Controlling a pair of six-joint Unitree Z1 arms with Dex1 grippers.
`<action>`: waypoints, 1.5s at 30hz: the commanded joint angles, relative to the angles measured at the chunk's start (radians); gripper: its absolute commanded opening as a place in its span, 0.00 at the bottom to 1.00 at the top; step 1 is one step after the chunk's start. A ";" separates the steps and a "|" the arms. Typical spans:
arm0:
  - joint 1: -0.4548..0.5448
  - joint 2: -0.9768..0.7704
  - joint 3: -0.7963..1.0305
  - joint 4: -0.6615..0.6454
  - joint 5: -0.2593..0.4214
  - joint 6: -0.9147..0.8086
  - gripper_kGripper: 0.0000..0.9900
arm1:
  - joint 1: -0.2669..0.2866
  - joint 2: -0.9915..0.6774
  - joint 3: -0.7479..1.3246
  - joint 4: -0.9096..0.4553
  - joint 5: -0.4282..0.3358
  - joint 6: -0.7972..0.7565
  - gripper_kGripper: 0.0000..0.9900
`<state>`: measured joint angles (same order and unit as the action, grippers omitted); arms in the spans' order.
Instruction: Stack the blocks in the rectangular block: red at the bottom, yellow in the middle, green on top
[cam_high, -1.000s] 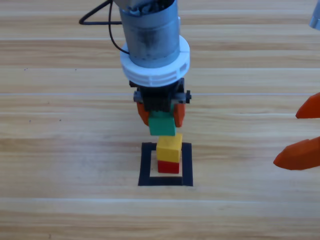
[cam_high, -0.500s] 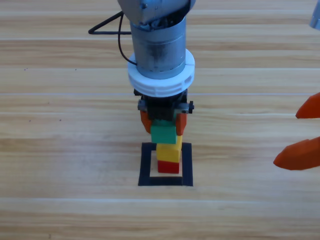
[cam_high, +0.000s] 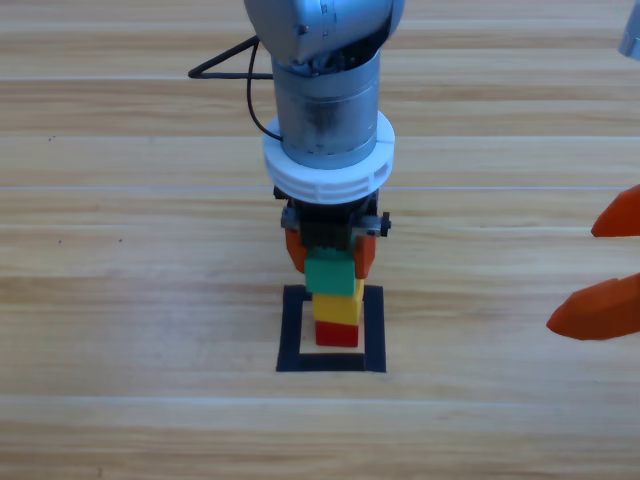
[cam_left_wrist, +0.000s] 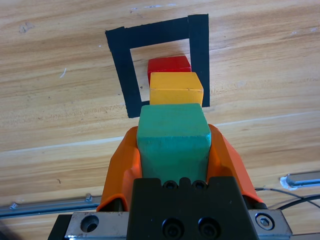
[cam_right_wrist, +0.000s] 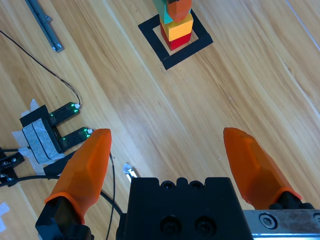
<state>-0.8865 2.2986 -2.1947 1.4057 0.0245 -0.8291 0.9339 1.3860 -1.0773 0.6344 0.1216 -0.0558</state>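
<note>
left arm (cam_high: 325, 80): a grey metal cylinder with a brushed finish, rounded at the upper joint. a thin black cable (cam_high: 235, 70) loops out from its side. below it sits a black block carrying two orange jaws. left gripper (cam_left_wrist: 172, 150): the jaws are smooth orange plastic, wide at the base and narrowing toward the tips; the black body (cam_left_wrist: 182, 207) between them has four round screw heads and silver metal plates with bolts on either side. right gripper (cam_right_wrist: 170, 160): two orange pointed, faceted cone-shaped jaws on black mounts, with a black body showing screw heads and a silver plate.
</note>
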 joint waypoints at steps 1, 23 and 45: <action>-0.019 0.061 -0.016 0.007 0.012 0.007 0.00 | -0.027 0.062 -0.003 0.005 0.009 0.001 1.00; -0.019 0.076 -0.033 0.007 0.022 0.012 0.00 | -0.027 0.062 -0.004 0.007 0.009 0.001 1.00; -0.019 0.091 -0.034 0.007 0.023 0.019 0.00 | -0.027 0.067 -0.004 0.008 0.009 0.001 1.00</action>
<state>-0.8865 2.3388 -2.2283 1.4057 0.0372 -0.8170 0.9340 1.4207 -1.0777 0.6344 0.1216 -0.0558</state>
